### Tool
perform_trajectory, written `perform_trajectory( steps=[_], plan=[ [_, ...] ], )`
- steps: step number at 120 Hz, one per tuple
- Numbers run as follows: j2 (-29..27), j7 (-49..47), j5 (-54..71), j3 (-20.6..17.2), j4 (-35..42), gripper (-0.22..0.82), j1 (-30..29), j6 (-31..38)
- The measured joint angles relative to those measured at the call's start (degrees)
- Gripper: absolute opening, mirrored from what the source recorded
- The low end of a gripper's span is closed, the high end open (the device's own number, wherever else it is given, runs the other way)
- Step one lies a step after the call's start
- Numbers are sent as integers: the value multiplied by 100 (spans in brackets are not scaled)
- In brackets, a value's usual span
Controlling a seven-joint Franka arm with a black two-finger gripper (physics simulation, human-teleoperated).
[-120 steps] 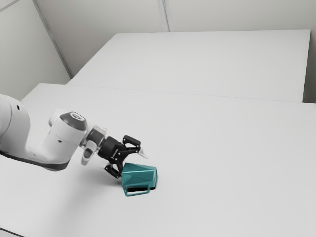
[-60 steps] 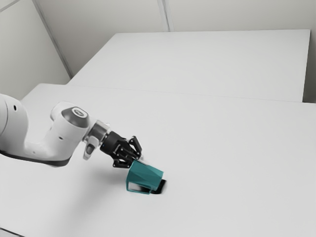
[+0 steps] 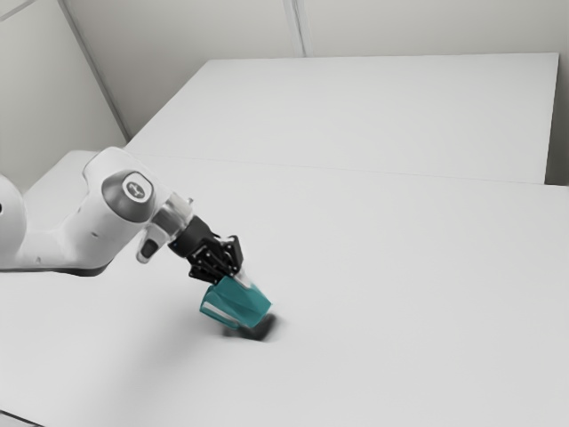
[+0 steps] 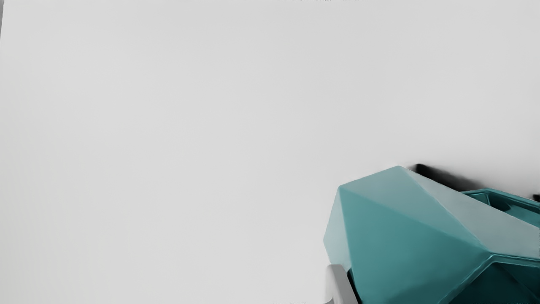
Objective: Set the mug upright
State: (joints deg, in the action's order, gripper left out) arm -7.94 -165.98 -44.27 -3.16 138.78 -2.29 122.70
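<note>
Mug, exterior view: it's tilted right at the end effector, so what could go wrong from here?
The mug looks raised above its dark shadow, so letting go now could drop it back onto its side.
The end effector meets it near its upper end, so it might pivot if the base catches the table.
The handle is on the tilted mug's lower side and could touch down first, blocking an upright set.

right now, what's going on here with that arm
A robot arm is handling a teal mug, with its black gripper closed on it by the open end. The mug hangs tilted over the white table, its base angled down and away from the gripper. It isn't upright yet.
</note>
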Motion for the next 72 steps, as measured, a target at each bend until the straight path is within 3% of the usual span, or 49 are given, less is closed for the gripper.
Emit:
perform_trajectory(
  steps=[37,72],
  plan=[
    [140,0,3265,-47,-774,-17,-10,204],
    [625,1,4382,-259,-1020,-17,118,784]
  ],
)
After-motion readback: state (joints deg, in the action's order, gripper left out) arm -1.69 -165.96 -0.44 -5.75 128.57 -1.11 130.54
